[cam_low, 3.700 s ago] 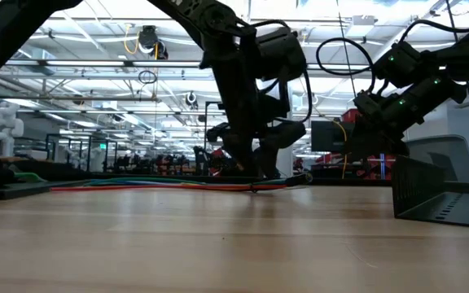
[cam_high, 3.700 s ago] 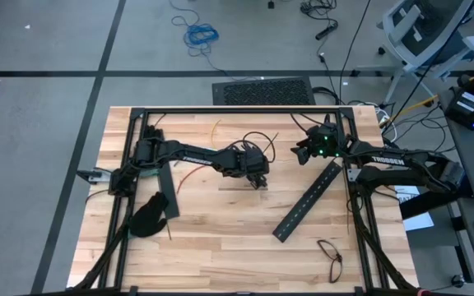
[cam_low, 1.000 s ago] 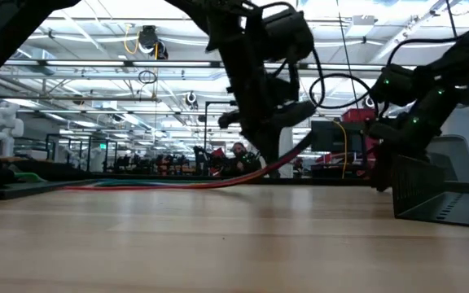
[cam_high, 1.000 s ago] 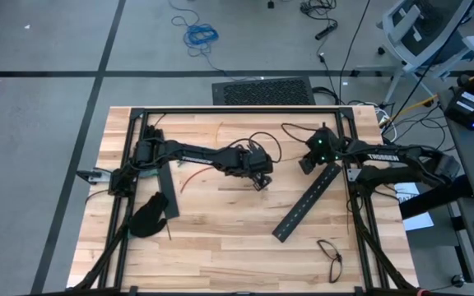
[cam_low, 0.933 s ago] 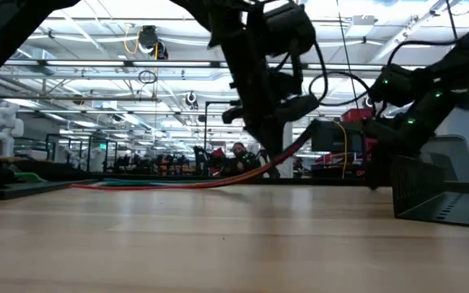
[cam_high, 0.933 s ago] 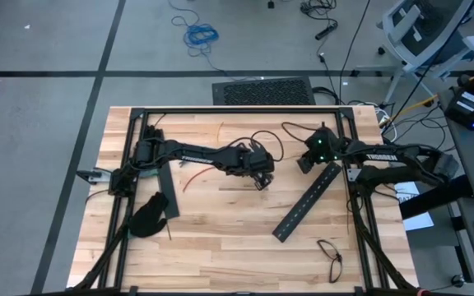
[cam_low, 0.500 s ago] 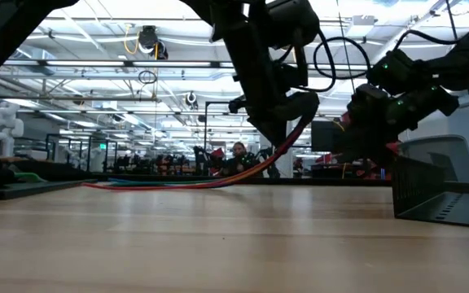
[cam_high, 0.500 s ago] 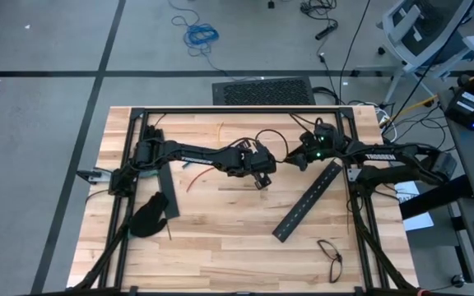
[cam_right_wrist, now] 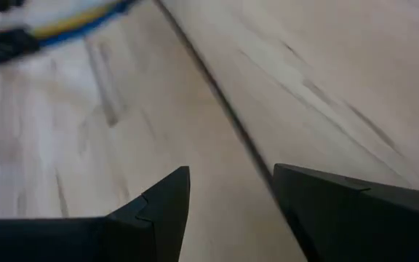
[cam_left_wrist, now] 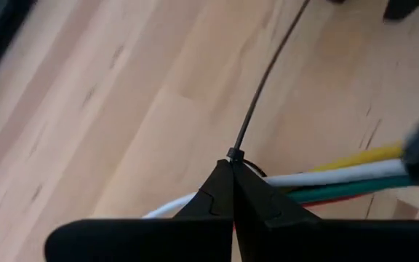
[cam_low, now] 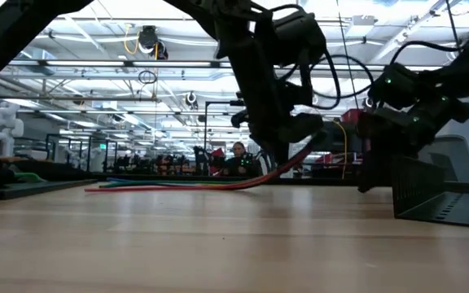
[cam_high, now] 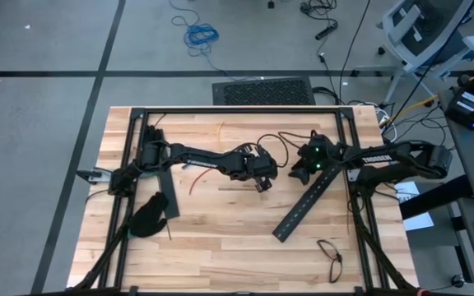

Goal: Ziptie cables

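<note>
Near the middle of the pale wooden table (cam_high: 220,238), the left claw (cam_high: 261,180) is clamped on a thin dark plastic ziptie (cam_left_wrist: 257,94) looped around the red, white, green and yellow cables (cam_left_wrist: 340,178). Just beyond, the right claw (cam_right_wrist: 230,191) stands parted over that strip, gripping nothing.

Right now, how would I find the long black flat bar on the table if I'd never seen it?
Look at the light wooden table from above and go to its right half. The long flat black slotted bar lies there slanted, its upper end below the right gripper. It is a long, straight, wide thing; the coloured cables are thin and bendy.
</note>
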{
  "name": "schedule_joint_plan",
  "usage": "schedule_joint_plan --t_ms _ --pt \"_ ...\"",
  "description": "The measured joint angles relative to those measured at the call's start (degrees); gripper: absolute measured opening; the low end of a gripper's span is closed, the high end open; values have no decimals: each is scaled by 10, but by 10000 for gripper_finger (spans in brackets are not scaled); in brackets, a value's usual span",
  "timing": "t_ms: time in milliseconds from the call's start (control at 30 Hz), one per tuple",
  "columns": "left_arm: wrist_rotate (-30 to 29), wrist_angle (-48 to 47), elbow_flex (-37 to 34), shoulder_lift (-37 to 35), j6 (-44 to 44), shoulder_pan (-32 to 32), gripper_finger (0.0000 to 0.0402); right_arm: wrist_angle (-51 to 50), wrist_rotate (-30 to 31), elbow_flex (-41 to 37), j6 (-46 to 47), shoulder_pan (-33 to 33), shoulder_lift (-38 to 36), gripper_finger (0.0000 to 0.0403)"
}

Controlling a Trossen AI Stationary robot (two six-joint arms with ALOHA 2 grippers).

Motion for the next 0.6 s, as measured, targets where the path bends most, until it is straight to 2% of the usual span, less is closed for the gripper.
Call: schedule_joint_plan --t_ms 167,333,433,600 --pt "-5 -1 -6 12 0 -19 0 147 -8 -14 7 7 -4 196" --pt "-25 3 -6 12 0 -34 0 259 -64 -14 33 0 -7 196" --pt "-33 2 -6 12 -10 -41 0 245 -53 -12 27 -3 -5 196" --pt "-48 4 -6 12 -15 -52 0 65 -23 45 -153 22 32 196"
